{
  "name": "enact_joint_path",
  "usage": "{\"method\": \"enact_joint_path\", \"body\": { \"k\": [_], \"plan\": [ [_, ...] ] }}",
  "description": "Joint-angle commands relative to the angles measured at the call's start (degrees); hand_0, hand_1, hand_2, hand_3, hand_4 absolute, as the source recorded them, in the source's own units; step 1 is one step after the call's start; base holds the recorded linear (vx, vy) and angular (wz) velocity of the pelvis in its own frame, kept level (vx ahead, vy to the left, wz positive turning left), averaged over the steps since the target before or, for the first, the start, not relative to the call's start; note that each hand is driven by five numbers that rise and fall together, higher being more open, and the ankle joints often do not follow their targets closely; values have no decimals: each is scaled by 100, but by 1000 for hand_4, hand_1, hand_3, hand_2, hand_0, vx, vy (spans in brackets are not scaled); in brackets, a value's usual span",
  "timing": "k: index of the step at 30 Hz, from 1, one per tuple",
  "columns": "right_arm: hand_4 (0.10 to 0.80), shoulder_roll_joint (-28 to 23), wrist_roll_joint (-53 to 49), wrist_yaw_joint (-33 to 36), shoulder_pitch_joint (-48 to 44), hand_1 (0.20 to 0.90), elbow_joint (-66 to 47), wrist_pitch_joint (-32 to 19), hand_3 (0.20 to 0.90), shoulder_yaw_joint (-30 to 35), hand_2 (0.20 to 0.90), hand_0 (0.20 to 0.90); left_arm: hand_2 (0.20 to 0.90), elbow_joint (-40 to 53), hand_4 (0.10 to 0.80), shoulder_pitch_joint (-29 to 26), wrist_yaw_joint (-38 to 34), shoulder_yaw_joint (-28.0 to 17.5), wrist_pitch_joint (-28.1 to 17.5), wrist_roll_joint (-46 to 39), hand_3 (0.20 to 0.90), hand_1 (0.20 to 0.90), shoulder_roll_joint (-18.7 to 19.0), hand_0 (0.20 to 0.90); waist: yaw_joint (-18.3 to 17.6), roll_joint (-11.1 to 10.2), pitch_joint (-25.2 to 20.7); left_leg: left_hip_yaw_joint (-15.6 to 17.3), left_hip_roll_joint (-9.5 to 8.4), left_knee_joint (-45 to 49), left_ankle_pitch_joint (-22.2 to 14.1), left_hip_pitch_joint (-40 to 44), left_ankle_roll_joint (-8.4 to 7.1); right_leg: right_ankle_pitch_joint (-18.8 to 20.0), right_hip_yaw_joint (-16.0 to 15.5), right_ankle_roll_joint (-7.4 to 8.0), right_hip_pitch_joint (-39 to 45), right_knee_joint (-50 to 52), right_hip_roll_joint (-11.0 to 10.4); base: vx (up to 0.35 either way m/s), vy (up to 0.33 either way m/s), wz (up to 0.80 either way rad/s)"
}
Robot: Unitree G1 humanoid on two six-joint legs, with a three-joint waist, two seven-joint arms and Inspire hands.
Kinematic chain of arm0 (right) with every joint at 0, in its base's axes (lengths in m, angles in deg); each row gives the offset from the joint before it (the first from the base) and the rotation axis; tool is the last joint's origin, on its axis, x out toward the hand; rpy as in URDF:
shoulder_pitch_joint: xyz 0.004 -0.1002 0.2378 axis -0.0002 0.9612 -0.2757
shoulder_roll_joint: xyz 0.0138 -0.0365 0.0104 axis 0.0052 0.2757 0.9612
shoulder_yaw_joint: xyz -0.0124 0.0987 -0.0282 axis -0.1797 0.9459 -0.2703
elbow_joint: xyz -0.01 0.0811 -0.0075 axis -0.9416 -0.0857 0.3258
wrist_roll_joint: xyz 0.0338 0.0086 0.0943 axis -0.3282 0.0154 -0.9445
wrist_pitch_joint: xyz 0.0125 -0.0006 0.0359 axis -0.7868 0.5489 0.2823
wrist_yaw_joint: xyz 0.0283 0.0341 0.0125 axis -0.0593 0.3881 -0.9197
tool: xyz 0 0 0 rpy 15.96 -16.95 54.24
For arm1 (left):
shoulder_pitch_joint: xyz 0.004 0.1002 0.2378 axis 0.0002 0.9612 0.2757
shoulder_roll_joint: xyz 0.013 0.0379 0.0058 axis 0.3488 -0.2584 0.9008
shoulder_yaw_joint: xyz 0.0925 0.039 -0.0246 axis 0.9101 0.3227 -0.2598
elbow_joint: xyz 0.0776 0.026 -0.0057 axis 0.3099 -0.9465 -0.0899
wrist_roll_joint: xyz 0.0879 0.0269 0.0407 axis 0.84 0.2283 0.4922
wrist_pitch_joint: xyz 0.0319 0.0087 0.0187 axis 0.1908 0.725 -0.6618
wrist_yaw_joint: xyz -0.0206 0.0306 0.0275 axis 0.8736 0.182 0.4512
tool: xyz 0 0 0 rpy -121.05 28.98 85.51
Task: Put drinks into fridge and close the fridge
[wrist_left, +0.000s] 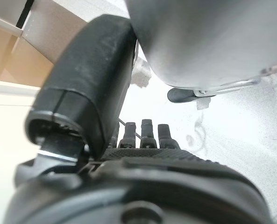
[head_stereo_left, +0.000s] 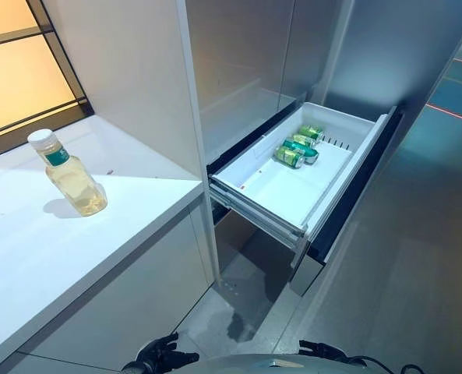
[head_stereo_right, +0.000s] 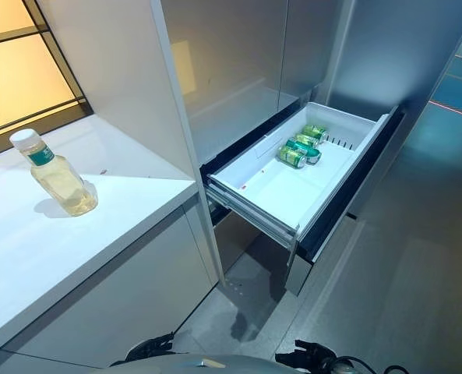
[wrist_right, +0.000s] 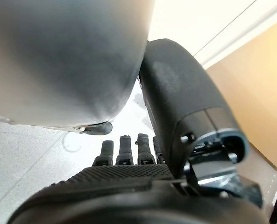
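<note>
A clear bottle of pale yellow drink, with a white cap and a green label, stands upright on the white counter at the left. The fridge's white drawer is pulled out to the right of the counter, and green cans lie in its far part. My left hand hangs low at the bottom edge, far below the counter top. My right hand hangs low at the bottom right. In the wrist views the left hand and the right hand have straight fingers and hold nothing.
The fridge's grey upper doors are shut above the drawer. A white cabinet side rises between the counter and the fridge. The drawer's dark front panel juts into the grey floor at the right.
</note>
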Motion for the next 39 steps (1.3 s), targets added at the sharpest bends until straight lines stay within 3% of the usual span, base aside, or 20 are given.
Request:
{"method": "enact_joint_path", "body": {
  "k": [1,7,8,10,13,17,20,21,22,23,25,27,30,31,32,35,37,38,39],
  "plan": [
    [800,-153,148,-141,-146,900,357,-44,900,-97,900,900,900,-310,800,-316,50,10,-151,97,900,900,-124,900,139,53,63,225,-13,237,-674,14,-72,-372,-352,245,-264,500,-58,0,0,0],
    [800,-163,156,-138,-161,900,355,-39,900,-108,900,900,900,-290,800,-343,-67,-62,-311,-26,900,900,-119,900,121,58,89,233,-11,256,-675,9,-64,-378,-330,245,-284,529,-60,0,0,0],
    [800,-189,177,-166,-188,900,340,4,900,-106,900,900,900,-185,800,-387,-80,-58,-631,24,900,900,-99,900,118,61,100,236,-10,256,-675,5,-67,-379,-315,250,-293,532,-56,0,0,0],
    [800,-214,171,-181,-211,900,330,34,900,-121,900,900,900,2,800,-417,1,-45,-758,-17,900,900,-62,900,123,70,113,230,-11,253,-671,2,-68,-376,-306,251,-297,530,-54,0,0,0],
    [800,-299,186,-228,-233,900,246,114,900,-116,900,900,900,682,800,-468,758,-6,-817,-311,900,900,60,900,143,101,151,218,-6,239,-661,-3,-81,-371,-311,258,-308,531,-53,-13,7,0],
    [800,-537,295,-372,-235,900,62,211,900,-54,900,900,900,2699,800,-567,2696,302,40,-916,900,900,609,900,177,210,202,192,12,209,-610,-78,-91,-350,-308,273,-396,545,-40,-43,29,3],
    [800,-630,328,-433,-210,900,-2,197,900,-73,900,900,900,3653,800,-735,3760,196,585,-1456,900,900,1005,900,179,259,207,168,17,169,-581,-91,-88,-342,-294,284,-432,551,-33,0,0,0],
    [800,-659,317,-441,-184,900,-4,148,900,-90,900,900,900,4587,800,-910,4293,26,1200,-1924,900,900,1256,900,193,289,194,151,15,145,-573,-99,-80,-335,-295,293,-446,549,-37,-21,14,4],
    [800,-660,312,-440,-182,900,-4,141,900,-94,900,900,900,4653,800,-918,4397,14,1187,-1984,900,900,1284,900,192,290,194,150,15,142,-574,-96,-79,-337,-295,294,-444,550,-38,0,0,0],
    [800,-659,337,-440,-155,900,46,66,900,-65,900,900,900,5638,800,-1048,4558,-186,1744,-2499,900,900,1410,900,211,313,169,117,11,119,-585,-89,-70,-345,-290,295,-438,543,-40,0,0,0],
    [800,-614,358,-396,-102,900,154,-83,900,-66,900,900,900,6494,800,-1161,4469,-335,1955,-3321,900,900,1470,900,226,335,136,67,-1,84,-599,-65,-55,-358,-290,299,-415,525,-38,0,0,0],
    [800,-573,368,-360,-68,900,226,-167,900,-74,900,900,900,6951,800,-1194,4369,-461,1870,-3771,900,900,1414,900,236,344,111,30,-9,67,-616,-41,-43,-374,-288,296,-386,509,-36,15,-2,6],
    [800,-403,323,-185,41,900,366,-311,900,-165,900,900,900,7981,800,-1283,3774,-788,1019,-4926,900,900,1262,900,295,336,36,-90,-37,42,-664,27,-25,-425,-298,271,-271,458,-28,43,-17,6],
    [800,-396,323,-180,45,900,371,-317,900,-171,900,900,900,8006,800,-1283,3750,-800,974,-4973,900,900,1258,900,295,334,36,-97,-38,40,-667,35,-25,-427,-300,271,-260,453,-27,41,-28,9],
    [800,-314,291,-109,99,900,394,-351,900,-222,900,900,900,8243,800,-1318,3458,-966,413,-5172,900,900,1195,900,322,316,11,-145,-45,37,-680,60,-26,-450,-320,257,-214,445,-23,33,-30,8],
    [800,-197,249,-8,164,900,413,-382,900,-298,900,900,900,8470,800,-1374,3072,-1211,-419,-5226,900,900,1157,900,361,282,-33,-217,-57,33,-691,80,-34,-484,-351,229,-159,425,-9,34,-35,7],
    [800,-121,241,38,218,900,430,-408,900,-348,900,900,900,8564,800,-1403,2561,-1498,-1311,-5041,900,900,1173,900,406,247,-67,-280,-60,33,-702,91,-44,-526,-380,203,-127,429,6,30,-35,7],
    [800,-70,232,74,248,900,453,-431,900,-401,900,900,900,8612,800,-1443,2001,-1697,-1977,-4597,900,900,1204,900,440,223,-92,-327,-62,33,-701,87,-52,-553,-395,183,-116,435,20,25,-28,6],
    [800,-63,237,77,250,900,458,-434,900,-407,900,900,900,8622,800,-1445,1857,-1715,-2105,-4460,900,900,1202,900,441,218,-95,-336,-63,33,-701,87,-54,-558,-398,180,-114,438,22,27,-32,7]
  ]
}}
